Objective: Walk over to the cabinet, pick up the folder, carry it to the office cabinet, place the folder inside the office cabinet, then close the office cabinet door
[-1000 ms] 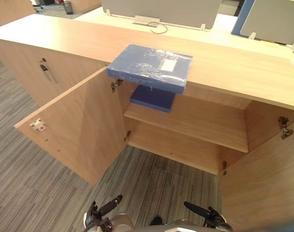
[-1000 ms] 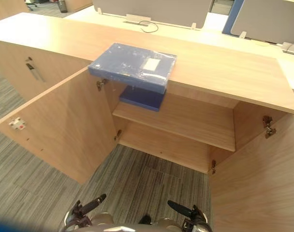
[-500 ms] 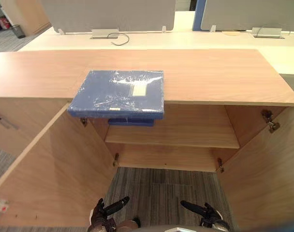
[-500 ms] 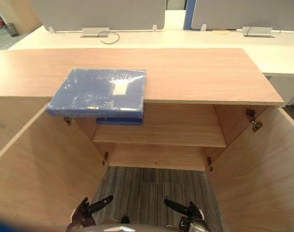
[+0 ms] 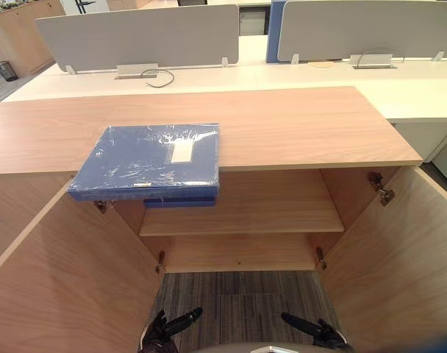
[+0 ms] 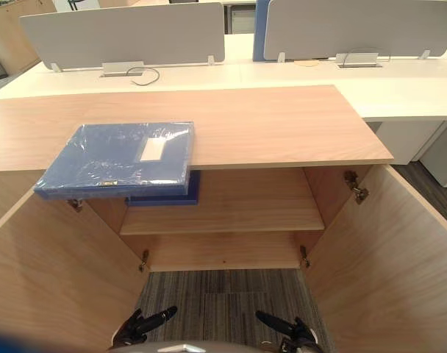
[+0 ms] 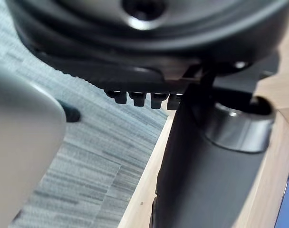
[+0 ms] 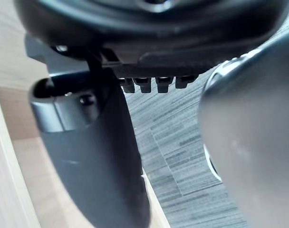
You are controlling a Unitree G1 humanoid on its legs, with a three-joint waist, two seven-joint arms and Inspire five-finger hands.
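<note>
A blue folder [image 5: 146, 160] in clear plastic wrap lies flat on the wooden top of the office cabinet [image 5: 304, 125], left of centre, its near edge overhanging the front. A second, darker blue folder [image 5: 181, 201] lies on the inner shelf [image 5: 253, 209] just beneath it. Both cabinet doors stand wide open, the left door [image 5: 62, 279] and the right door [image 5: 400, 272]. My left hand [image 5: 168, 329] and right hand [image 5: 312, 332] hang low over the carpet in front of the opening, far below the folder. In the wrist views the fingers [image 7: 144, 99] of each hand are relaxed and hold nothing.
Behind the cabinet runs a row of white desks [image 5: 429, 88] with grey partition screens [image 5: 142, 33] and a looped cable [image 5: 159, 76]. The lower compartment [image 5: 238, 254] under the shelf is bare. Striped grey carpet [image 5: 238, 301] lies between the two open doors.
The camera has swung round and come closer, so the cabinet now faces me squarely. The folders and doors have not moved. Both hands stay low and hold nothing.
</note>
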